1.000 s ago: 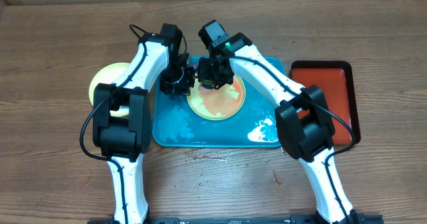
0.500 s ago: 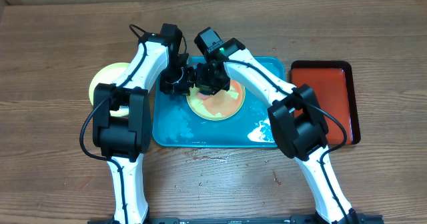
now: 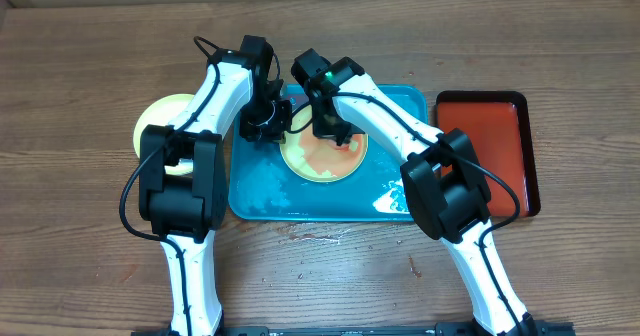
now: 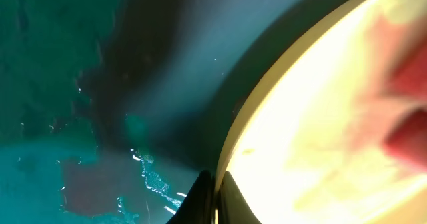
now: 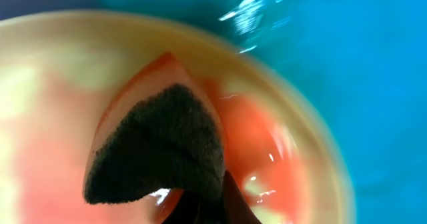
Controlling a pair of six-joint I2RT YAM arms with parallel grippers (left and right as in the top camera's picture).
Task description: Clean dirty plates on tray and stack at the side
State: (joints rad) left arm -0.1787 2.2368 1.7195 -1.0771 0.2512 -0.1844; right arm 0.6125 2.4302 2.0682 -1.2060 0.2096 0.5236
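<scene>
A pale yellow-green plate (image 3: 322, 161) smeared with red sauce lies on the teal tray (image 3: 260, 191). My left gripper (image 3: 276, 126) is shut on the plate's left rim. In the left wrist view the thin rim passes between the dark fingertips (image 4: 203, 196), with the plate (image 4: 320, 111) to their right and the wet tray (image 4: 60, 64) to their left. My right gripper (image 3: 330, 128) is over the plate's far part, shut on a sponge (image 5: 160, 151) whose dark scouring face is turned up over the red-smeared plate (image 5: 280, 151). A second yellow-green plate (image 3: 158, 121) lies on the table left of the tray.
A narrow red tray (image 3: 500, 141) with a dark rim lies to the right of the teal one. A whitish wet patch (image 3: 393, 194) shows at the teal tray's front right corner, partly under my right arm. Water drops (image 3: 320, 238) lie on the wooden table in front.
My right gripper with the sponge has shifted right and turned over the plate's far part. The left gripper and the plate have stayed put.
</scene>
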